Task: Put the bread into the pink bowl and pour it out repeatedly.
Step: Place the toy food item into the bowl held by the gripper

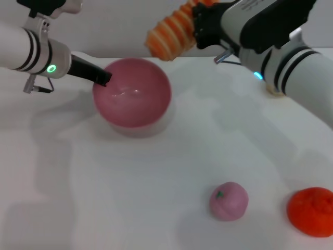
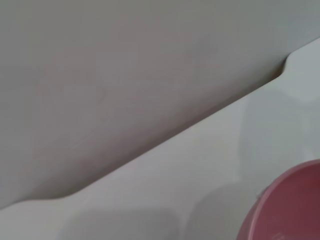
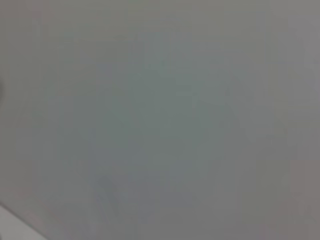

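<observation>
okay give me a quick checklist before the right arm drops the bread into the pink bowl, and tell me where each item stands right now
1. Bread held in the right tool: ok, it is lifted clear of the table.
2. Bread over the pink bowl: not ok, it hangs beyond the bowl's far right rim, not above the middle.
3. Bowl steadied: ok, the left tool is at its left rim; whether it grips cannot tell.
4. Bowl empty and upright: ok, nothing shows inside.
5. Other items clear of the bowl: ok, the pink peach ball and orange fruit lie well nearer the camera.
</observation>
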Robot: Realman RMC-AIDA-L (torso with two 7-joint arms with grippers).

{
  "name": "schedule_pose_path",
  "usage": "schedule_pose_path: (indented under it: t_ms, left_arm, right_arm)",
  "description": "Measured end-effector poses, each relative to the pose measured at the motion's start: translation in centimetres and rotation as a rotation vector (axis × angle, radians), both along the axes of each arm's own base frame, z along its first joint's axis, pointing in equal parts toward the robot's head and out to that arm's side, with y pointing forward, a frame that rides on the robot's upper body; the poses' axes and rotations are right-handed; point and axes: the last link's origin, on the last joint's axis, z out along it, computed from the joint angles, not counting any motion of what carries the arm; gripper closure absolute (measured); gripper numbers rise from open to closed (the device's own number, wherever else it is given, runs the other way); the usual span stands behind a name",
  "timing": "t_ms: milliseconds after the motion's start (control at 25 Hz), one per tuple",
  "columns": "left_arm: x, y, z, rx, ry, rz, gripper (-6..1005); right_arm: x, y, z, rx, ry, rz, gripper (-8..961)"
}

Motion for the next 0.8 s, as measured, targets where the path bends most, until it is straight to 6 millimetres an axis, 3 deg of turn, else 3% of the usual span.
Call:
schedule_pose_path:
  t_ms: [240, 800]
  left_arm:
    - [1.4, 0.6, -0.3, -0.003, -0.009, -0.027, 966]
    - [4.6, 0.9, -1.7, -0.055, -0.018, -0.103, 966]
  right_arm:
    - [-0.6, -0.7, -1.2, -0.036, -0.013, 0.023, 929]
    - [1.2, -1.4, -3.3, -0.105, -0.021, -0.029, 931]
